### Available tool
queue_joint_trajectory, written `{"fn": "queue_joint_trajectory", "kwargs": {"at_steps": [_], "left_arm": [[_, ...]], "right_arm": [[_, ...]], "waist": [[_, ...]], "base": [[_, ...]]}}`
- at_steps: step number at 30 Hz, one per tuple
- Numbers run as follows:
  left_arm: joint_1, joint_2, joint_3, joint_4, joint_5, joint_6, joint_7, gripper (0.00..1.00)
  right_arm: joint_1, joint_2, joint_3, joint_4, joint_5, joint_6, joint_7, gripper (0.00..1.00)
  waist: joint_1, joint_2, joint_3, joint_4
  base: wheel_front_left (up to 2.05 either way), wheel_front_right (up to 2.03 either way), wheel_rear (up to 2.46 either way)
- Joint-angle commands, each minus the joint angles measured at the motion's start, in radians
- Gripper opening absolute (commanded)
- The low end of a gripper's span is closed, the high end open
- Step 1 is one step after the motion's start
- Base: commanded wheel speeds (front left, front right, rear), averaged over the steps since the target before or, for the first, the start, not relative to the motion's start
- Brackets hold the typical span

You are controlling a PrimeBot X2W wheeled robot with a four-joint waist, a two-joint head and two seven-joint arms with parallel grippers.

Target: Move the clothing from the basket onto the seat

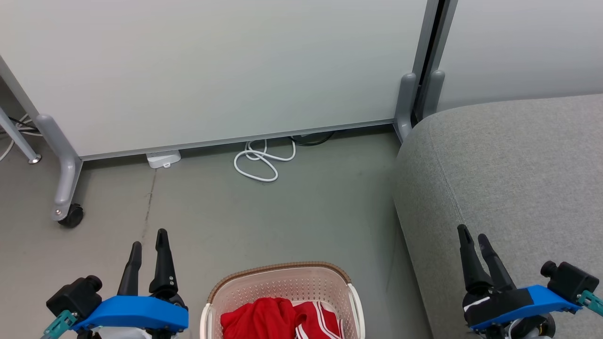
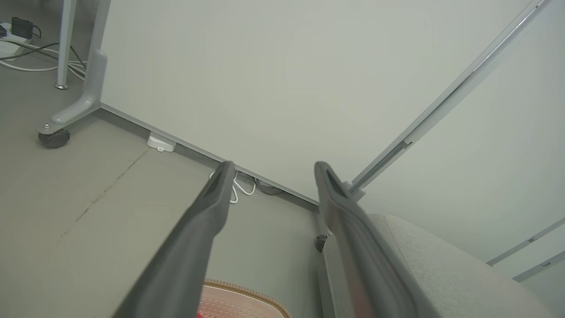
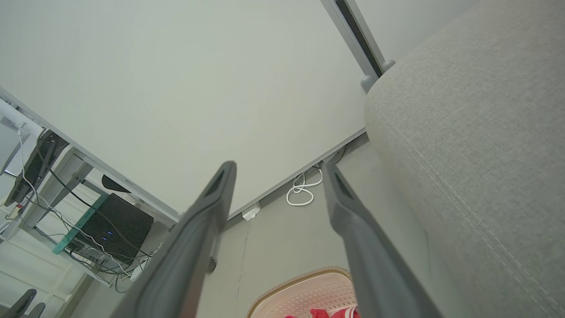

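Some crumpled red clothing [image 1: 264,321] lies in the perforated plastic basket [image 1: 282,286].

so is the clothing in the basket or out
In: the red clothing lies bunched inside the basket, below its rim.

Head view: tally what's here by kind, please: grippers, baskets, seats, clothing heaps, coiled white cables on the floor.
grippers: 2 (left gripper, right gripper)
basket: 1
seat: 1
red clothing heap: 1, garments in it cannot be counted apart
coiled white cable: 1
total: 6
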Motion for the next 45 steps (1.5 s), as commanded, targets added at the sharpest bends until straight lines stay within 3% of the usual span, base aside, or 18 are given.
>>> {"fn": "queue_joint_trajectory", "kwargs": {"at_steps": [1,45], "left_arm": [[-0.003,0.012,-0.004,-0.017,0.041,0.005,-0.011,1.0],[0.008,0.011,-0.053,-0.007,0.431,0.023,-0.116,1.0]], "right_arm": [[-0.02,-0.008,0.005,-0.016,-0.036,0.002,-0.01,1.0],[-0.027,-0.011,0.039,-0.014,-0.437,0.003,-0.077,1.0]], "waist": [[0.0,0.0,0.0,0.001],[0.0,0.0,0.017,0.021]], "base": [[0.0,0.0,0.0],[0.0,0.0,0.0]]}}
